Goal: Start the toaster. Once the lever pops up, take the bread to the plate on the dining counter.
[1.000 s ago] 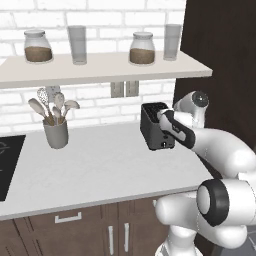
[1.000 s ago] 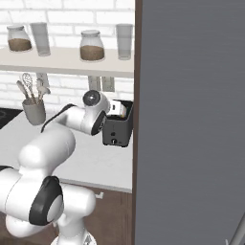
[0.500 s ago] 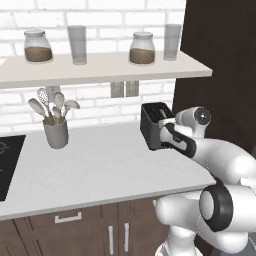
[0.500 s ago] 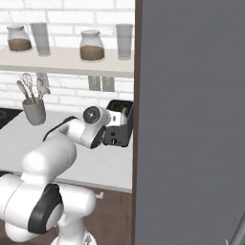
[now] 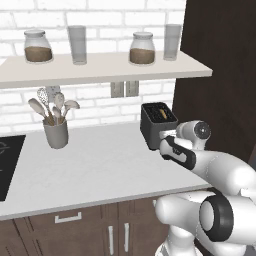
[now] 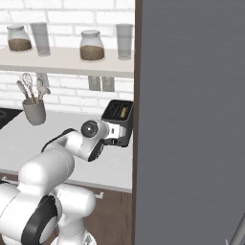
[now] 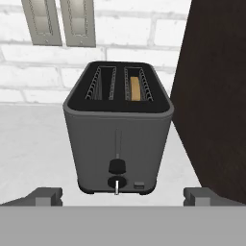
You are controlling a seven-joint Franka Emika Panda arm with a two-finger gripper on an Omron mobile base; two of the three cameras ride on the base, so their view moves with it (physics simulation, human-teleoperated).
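So the arm has dropped lower over the last second and now sits squared up in front of the toaster (image 7: 117, 139), with the pincer (image 7: 122, 197) wide open and holding nothing. In the hand view the two tips flank the toaster's base, and the lever knob (image 7: 117, 166) sits low on the front face, right above a smaller knob. My guess is the lever is already down, so the next bit is waiting for the pop.

Going left to right on the bench (image 5: 95, 170): a black cooktop corner (image 5: 7, 165), then a grey utensil holder (image 5: 55, 134) full of spoons, open space, then the toaster (image 5: 158, 122) at the right end. The bread (image 7: 136, 88) sits in the right-hand slot, only its top edge showing.

What could get in the way: a dark tall cabinet (image 5: 220, 80) stands just beside the toaster's right side, so there's little room there. The shelf (image 5: 100, 67) with jars and glasses hangs above, which limits a straight lift. Plate isn't anywhere here.
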